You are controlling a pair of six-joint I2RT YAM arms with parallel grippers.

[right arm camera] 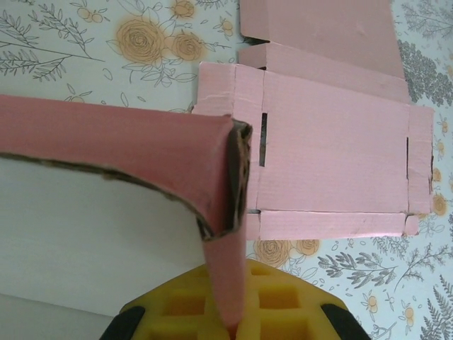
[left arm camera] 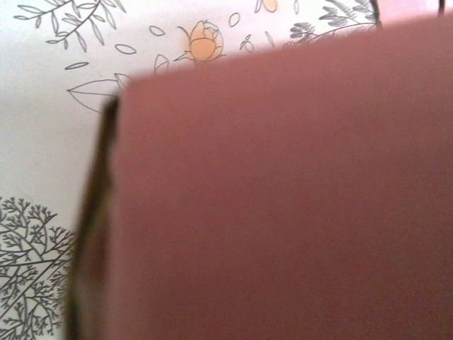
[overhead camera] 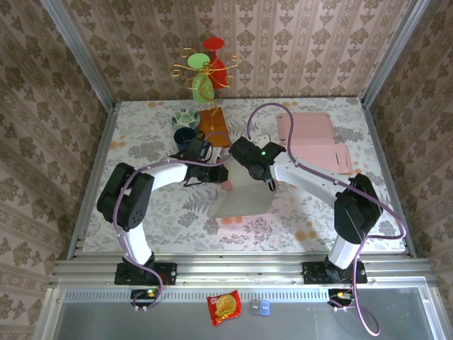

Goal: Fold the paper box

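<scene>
Box stands half-folded mid-bench; right jaws clench its pink wall, left jaws sit against it, grip impossible to tell.

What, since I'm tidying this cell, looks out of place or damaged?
A red snack packet lies off the table, on the grey ledge in front. The pink box shows a ragged, crushed-looking corner.

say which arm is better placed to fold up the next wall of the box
Right, probably: the right gripper pinches the paper box at its folded corner. The left gripper sits against a panel, and its grip is unclear.
</scene>
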